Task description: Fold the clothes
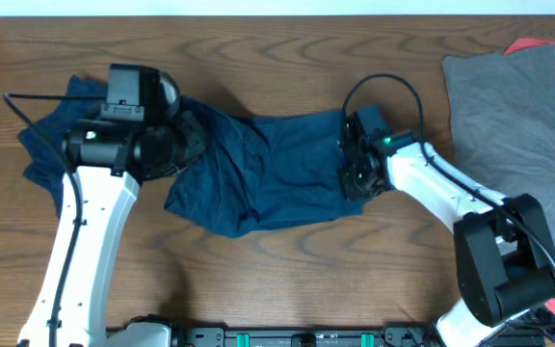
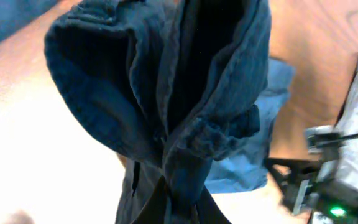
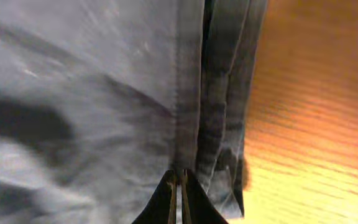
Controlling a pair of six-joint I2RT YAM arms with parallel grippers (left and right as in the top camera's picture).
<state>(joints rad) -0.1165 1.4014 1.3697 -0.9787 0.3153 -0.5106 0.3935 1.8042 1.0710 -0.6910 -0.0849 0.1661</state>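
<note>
The left gripper [image 2: 180, 198] and right gripper [image 3: 178, 190] are each clamped on the shorts [image 1: 277, 169] (bunched, not flat), so uneven pulling could tug fabric from one grip.

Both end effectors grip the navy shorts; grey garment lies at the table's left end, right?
No: overhead, the grey garment lies at the table's right end. The left end effector and right end effector do grip the navy shorts.
</note>
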